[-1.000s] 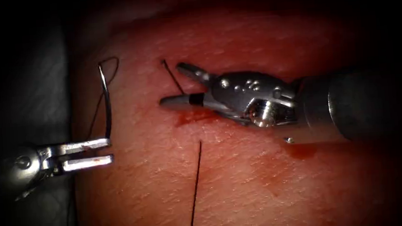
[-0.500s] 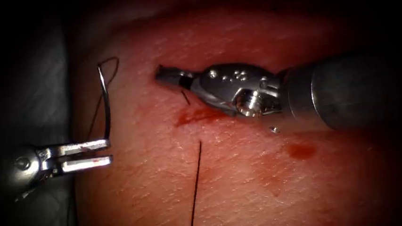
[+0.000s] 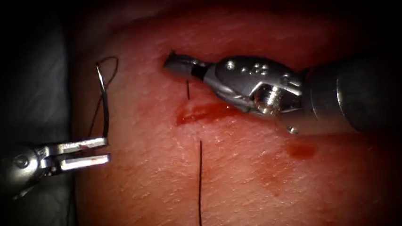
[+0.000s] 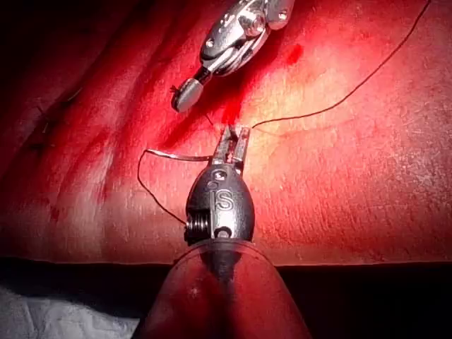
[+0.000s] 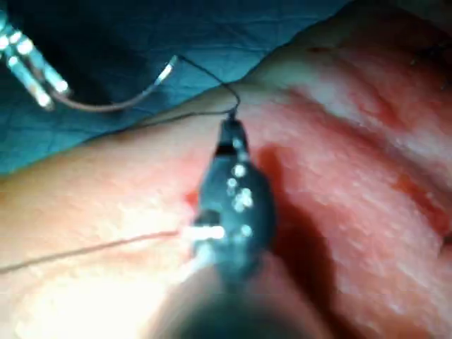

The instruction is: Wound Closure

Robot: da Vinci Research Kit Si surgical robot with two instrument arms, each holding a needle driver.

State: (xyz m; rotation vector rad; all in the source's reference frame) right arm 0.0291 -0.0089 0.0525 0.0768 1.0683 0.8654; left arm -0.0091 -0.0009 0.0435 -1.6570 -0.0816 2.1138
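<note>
left tool (image 3: pixel 104 150) sits at the tissue's (image 3: pixel 243 181) left edge, over dark cloth (image 3: pixel 29 92). its two jaws lie level and parallel with a narrow gap showing between them, and the upper one pins the needle (image 3: pixel 102 98) close to one end. needle stands up from the jaws, curving slightly, all of it off the tissue, none of it buried. its top end carries the thread (image 3: pixel 107 63), which loops over right there and drops back down along the tissue edge. in the left wrist view the same tool (image 4: pixel 232 141) shows the needle (image 4: pixel 180 155) sticking out sideways, thread (image 4: pixel 339 95) running off across the tissue. open tissue between the two tools, nothing lying on it.

middle: a red smear (image 3: pixel 201 113) marks the cut (image 3: pixel 197 120) line, and a second thread piece (image 3: pixel 200 188) comes out of the tissue just below it and runs down to the frame edge.

right tool (image 3: pixel 175 63) comes in from the right, tip above the smear, jaws closed on a short thread end (image 3: pixel 188 89) that hangs straight down from the tip toward the smear. right wrist view shows that tip (image 5: pixel 229 131) pinched on thread (image 5: pixel 212 78). a smaller red spot (image 3: pixel 302 149) lies below the right shaft. lower right tissue is bare and free.
</note>
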